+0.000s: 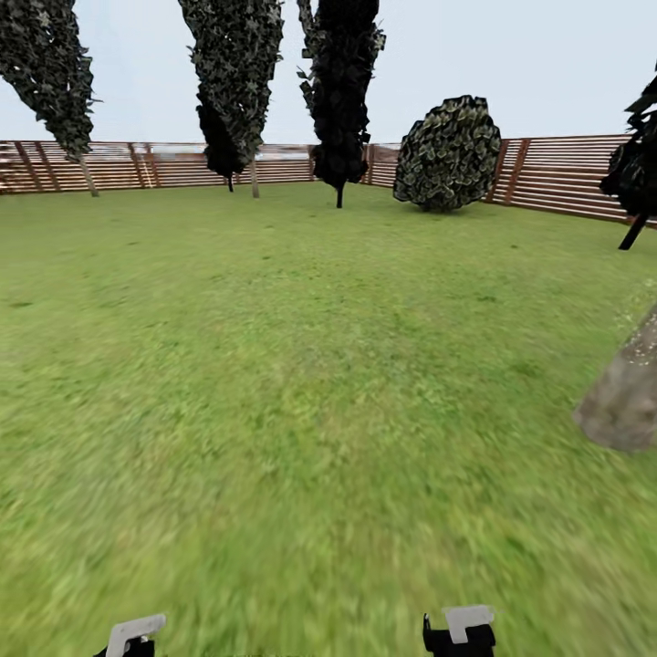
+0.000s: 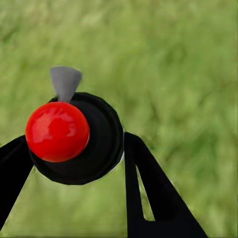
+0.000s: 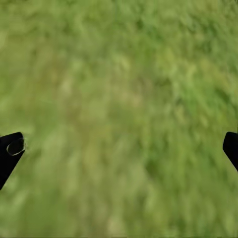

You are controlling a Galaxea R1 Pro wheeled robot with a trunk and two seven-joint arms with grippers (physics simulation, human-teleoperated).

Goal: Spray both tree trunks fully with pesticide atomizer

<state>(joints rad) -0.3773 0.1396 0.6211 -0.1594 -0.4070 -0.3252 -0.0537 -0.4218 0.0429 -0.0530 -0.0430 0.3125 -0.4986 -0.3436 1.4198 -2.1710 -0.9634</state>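
Note:
In the left wrist view the pesticide atomizer (image 2: pixel 94 148), a black bottle with a round red top (image 2: pixel 57 131) and a grey nozzle (image 2: pixel 65 82), sits between my two black fingers. My left gripper (image 2: pixel 74 158) is shut on it above the grass. My right gripper (image 3: pixel 121 146) is open over bare grass, with only its fingertips (image 3: pixel 11 148) at the frame's sides. In the head view a thick mottled grey-tan tree trunk (image 1: pixel 625 397) leans in at the right edge, a short way ahead of my right arm (image 1: pixel 461 630). My left arm (image 1: pixel 132 634) peeks in at the bottom.
Green lawn (image 1: pixel 301 365) stretches ahead to a brown slatted fence (image 1: pixel 557 173). Dark narrow cypresses (image 1: pixel 342 91) and a round bush (image 1: pixel 449 153) stand along the fence. Another dark tree (image 1: pixel 634 164) rises at the far right.

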